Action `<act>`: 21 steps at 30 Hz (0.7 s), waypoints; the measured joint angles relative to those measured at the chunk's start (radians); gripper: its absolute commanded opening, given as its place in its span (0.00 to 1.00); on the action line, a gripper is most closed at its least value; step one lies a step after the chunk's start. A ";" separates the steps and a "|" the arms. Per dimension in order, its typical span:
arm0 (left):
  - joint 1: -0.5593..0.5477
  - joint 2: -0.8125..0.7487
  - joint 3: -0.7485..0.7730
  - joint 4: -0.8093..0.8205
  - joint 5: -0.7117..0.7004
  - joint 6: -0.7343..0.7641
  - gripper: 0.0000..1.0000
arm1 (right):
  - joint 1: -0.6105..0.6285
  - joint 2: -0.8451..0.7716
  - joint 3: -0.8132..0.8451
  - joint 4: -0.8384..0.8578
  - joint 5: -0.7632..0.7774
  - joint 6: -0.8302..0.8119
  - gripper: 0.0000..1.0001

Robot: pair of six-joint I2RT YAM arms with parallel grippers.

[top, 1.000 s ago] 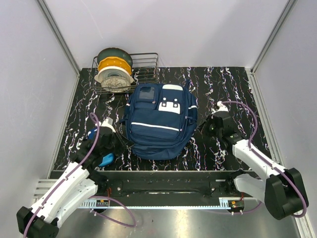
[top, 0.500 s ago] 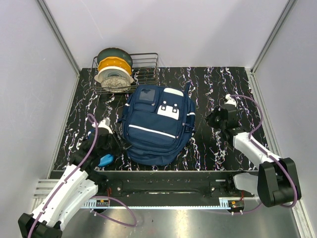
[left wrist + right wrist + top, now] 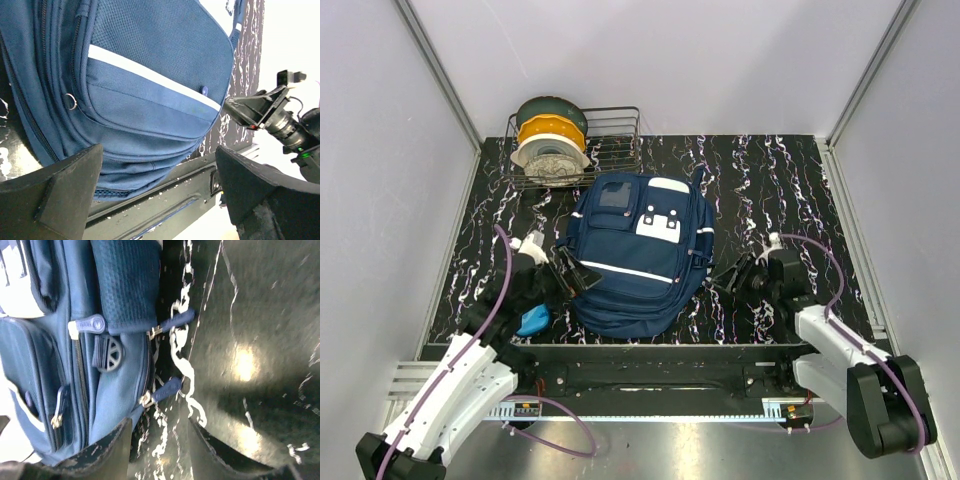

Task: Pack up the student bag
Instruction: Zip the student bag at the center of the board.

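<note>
flanking the student bag point(image 3: 635, 250), left gripper point(image 3: 577, 275) gapes wide, right gripper point(image 3: 727, 276) partly open.

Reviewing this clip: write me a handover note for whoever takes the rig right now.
Left claw: open, empty, at the student bag's left edge.
Right claw: open, empty, off its right side by the zip pulls.
Bag lies flat, front up, on the table; visible zips look closed.
Left: contents hidden, so confirm packing before ending.
</note>
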 measured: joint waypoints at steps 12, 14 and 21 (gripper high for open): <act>-0.106 0.090 -0.059 0.098 0.037 -0.037 0.99 | 0.000 0.209 -0.092 0.246 -0.175 0.174 0.56; -0.136 0.095 -0.059 0.106 0.031 -0.040 0.99 | 0.000 0.275 -0.080 0.317 -0.195 0.197 0.56; -0.178 0.107 -0.078 0.148 -0.011 -0.063 0.99 | 0.000 0.504 -0.126 0.687 -0.230 0.435 0.49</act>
